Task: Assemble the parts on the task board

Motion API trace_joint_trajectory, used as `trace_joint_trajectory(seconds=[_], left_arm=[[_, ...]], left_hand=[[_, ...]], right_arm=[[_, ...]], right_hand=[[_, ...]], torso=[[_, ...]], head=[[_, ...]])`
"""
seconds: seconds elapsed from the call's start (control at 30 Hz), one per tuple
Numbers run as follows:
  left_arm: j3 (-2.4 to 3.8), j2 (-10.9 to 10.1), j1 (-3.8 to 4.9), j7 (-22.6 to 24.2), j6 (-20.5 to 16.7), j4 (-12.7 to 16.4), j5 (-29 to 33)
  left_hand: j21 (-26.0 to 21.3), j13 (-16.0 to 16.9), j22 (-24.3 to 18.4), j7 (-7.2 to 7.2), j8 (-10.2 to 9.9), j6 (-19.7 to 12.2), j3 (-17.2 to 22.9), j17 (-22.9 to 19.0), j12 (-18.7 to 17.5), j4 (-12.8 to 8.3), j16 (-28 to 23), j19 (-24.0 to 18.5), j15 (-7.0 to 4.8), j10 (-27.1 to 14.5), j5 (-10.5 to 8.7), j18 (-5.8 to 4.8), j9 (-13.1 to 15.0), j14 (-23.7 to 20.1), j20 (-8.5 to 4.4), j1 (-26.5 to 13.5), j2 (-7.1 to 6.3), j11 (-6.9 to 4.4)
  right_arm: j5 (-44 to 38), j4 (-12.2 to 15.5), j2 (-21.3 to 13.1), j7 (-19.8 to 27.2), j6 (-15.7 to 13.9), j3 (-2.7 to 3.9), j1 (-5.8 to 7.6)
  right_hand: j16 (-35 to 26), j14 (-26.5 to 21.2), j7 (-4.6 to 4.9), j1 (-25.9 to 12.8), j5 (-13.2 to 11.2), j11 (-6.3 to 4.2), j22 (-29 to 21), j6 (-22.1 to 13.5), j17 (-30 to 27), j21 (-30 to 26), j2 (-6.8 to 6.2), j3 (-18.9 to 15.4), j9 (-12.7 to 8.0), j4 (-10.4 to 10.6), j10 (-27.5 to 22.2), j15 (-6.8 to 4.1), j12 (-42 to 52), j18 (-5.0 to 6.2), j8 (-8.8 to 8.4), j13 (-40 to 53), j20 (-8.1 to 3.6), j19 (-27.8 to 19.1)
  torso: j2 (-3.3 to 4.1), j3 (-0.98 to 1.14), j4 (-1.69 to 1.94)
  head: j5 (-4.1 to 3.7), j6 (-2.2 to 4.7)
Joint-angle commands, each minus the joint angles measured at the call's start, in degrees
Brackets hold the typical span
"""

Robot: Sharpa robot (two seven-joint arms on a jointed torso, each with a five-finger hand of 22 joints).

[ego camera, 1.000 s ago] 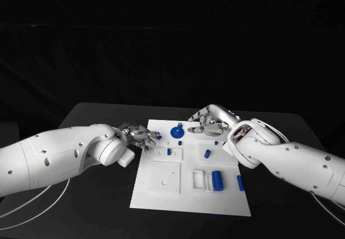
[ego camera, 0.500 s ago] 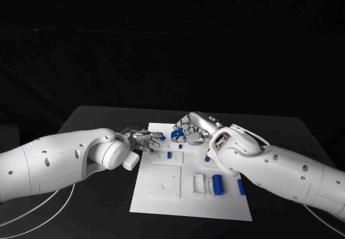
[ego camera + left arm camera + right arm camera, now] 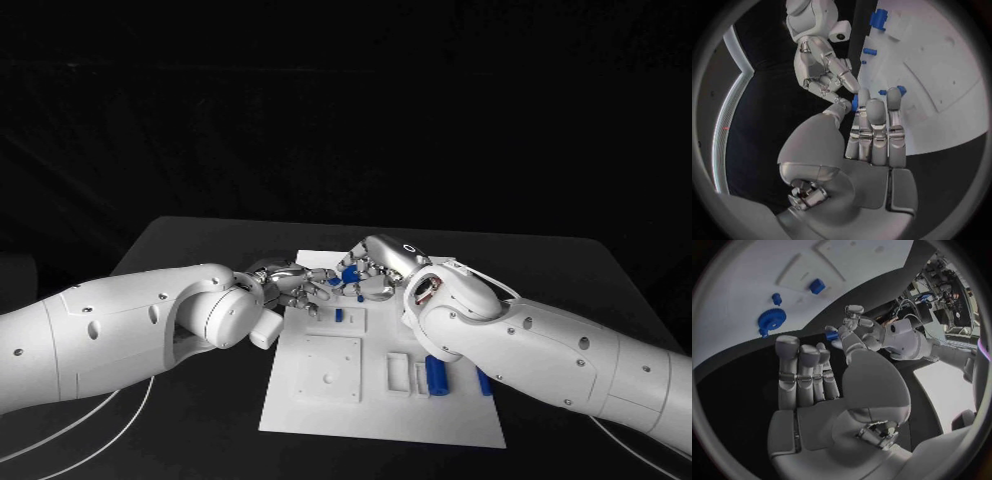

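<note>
Small blue part (image 3: 831, 334) pinched in left robot hand (image 3: 293, 283).

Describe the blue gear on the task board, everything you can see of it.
The blue gear is a small, flat, toothed wheel that looks like plastic, with a short tab jutting from its rim. It lies flat on the white task board near the board's edge, close to a smaller blue peg. In the right wrist view nothing touches it: the right hand sits above the dark table beside the board, fingers side by side and empty.
</note>
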Motion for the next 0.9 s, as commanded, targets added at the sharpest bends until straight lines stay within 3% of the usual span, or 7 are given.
trace_joint_trajectory(seconds=[0.03, 0.3, 0.4, 0.53, 0.67, 0.73, 0.9], left_arm=[[0.03, 0.03, 0.17, 2.07, 2.15, 0.34, 1.44], [0.04, -0.07, 0.18, 1.81, 2.10, 0.52, 1.05], [0.04, -0.05, 0.18, 1.77, 2.20, 0.58, 1.01], [0.04, -0.06, 0.18, 1.70, 2.33, 0.63, 0.99], [0.04, -0.13, 0.18, 1.62, 2.44, 0.64, 0.99], [0.04, -0.20, 0.18, 1.58, 2.53, 0.66, 0.98], [0.03, -0.33, 0.18, 1.47, 2.77, 0.67, 0.98]], left_hand=[[0.44, -0.07, 1.22, -2.81, 0.40, 5.84, 0.11, 0.00, -0.25, -0.45, 0.34, -0.14, -0.27, 2.64, -0.25, -0.85, 0.10, -0.27, -0.11, 0.18, 0.75, -0.26], [0.55, -0.09, 1.22, -2.77, 0.40, 5.73, 0.15, -0.04, -0.41, -0.60, 0.38, -0.13, -0.25, 2.63, -0.27, -0.84, 0.10, -0.26, -0.12, 0.19, 0.79, -0.24], [0.61, -0.09, 1.21, -2.76, 0.39, 5.68, 0.15, -0.06, -0.50, -0.64, 0.41, -0.14, -0.25, 2.61, -0.31, -0.83, 0.10, -0.25, -0.12, 0.14, 0.83, -0.22], [0.66, -0.10, 1.19, -2.74, 0.41, 5.63, 0.17, -0.11, -0.61, -0.72, 0.41, -0.16, -0.24, 2.62, -0.33, -0.81, 0.10, -0.26, -0.11, 0.17, 0.85, -0.21], [0.70, -0.10, 1.20, -2.73, 0.41, 5.62, 0.16, -0.12, -0.64, -0.75, 0.43, -0.14, -0.24, 2.63, -0.32, -0.79, 0.10, -0.24, -0.11, 0.17, 0.83, -0.21], [0.70, -0.10, 1.20, -2.73, 0.41, 5.62, 0.16, -0.12, -0.64, -0.75, 0.43, -0.14, -0.24, 2.63, -0.32, -0.79, 0.10, -0.24, -0.11, 0.17, 0.83, -0.21], [0.75, -0.11, 1.19, -2.72, 0.40, 5.57, 0.18, -0.15, -0.75, -0.86, 0.44, -0.14, -0.23, 2.60, -0.31, -0.77, 0.10, -0.23, -0.10, 0.23, 0.80, -0.19]], right_arm=[[-0.14, -0.11, 0.38, -1.12, 0.94, -0.15, 0.01], [0.42, 0.12, 0.72, -0.67, 0.96, -0.44, 0.00], [0.59, 0.17, 0.69, -0.53, 0.71, -0.48, 0.00], [0.70, 0.24, 0.56, -0.30, 0.26, -0.50, 0.00], [1.18, 0.31, 0.36, 0.14, -0.22, -0.51, 0.00], [1.53, 0.36, 0.23, 0.45, -0.40, -0.51, 0.00], [1.87, 0.50, 0.05, 0.98, -0.66, -0.51, -0.01]], right_hand=[[0.23, 0.41, -0.04, -0.04, -0.32, 0.04, 3.93, -0.33, 0.07, 0.35, -0.40, -0.10, -0.04, 0.30, 0.27, -0.15, 0.30, 0.47, -0.20, 0.05, -0.39, 3.00], [0.35, 0.48, -0.18, -0.06, -0.20, -0.07, 3.96, 0.17, 0.22, 0.65, -0.13, 0.25, -0.05, 1.36, 0.44, -0.22, 0.51, 0.43, -0.23, 0.25, -0.42, 3.02], [0.57, 0.53, -0.58, 0.14, -1.43, -0.34, 4.01, 1.61, 0.44, 0.98, 0.51, 2.53, -0.04, 1.39, 0.63, -0.39, 0.65, 0.23, -0.22, 0.42, -0.60, 3.04], [0.87, 0.58, -1.23, 0.51, -6.30, -0.80, 4.12, 3.93, 0.76, 1.49, 1.50, 8.61, -0.01, 0.36, 0.84, -0.73, 0.92, -0.09, -0.21, 0.80, -0.89, 3.05], [1.33, 0.62, -1.69, 0.19, -10.34, -1.20, 4.36, 5.93, 1.21, 2.35, 2.25, 17.14, 0.03, -1.83, 0.97, -1.03, 1.26, -0.46, -0.19, 1.38, -1.23, 3.05], [1.49, 0.61, -1.74, -0.94, -11.19, -1.27, 4.45, 6.61, 1.40, 2.70, 2.48, 21.24, 0.05, -3.32, 1.07, -1.11, 1.42, -0.62, -0.18, 1.71, -1.35, 3.02], [1.69, 0.60, -1.72, -2.01, -12.26, -1.31, 4.57, 7.11, 1.64, 3.25, 3.31, 25.07, 0.07, -5.61, 1.16, -1.13, 1.45, -0.69, -0.16, 2.07, -1.42, 2.93]], torso=[[0.00, 0.06, -0.12], [-0.01, 0.09, -0.09], [0.00, 0.10, -0.08], [0.00, 0.09, -0.09], [-0.01, 0.13, -0.12], [-0.02, 0.14, -0.11], [-0.01, 0.13, -0.11]], head=[[0.11, -0.01], [0.14, -0.15], [0.12, -0.16], [0.16, -0.28], [0.19, -0.31], [0.19, -0.36], [0.14, -0.59]])
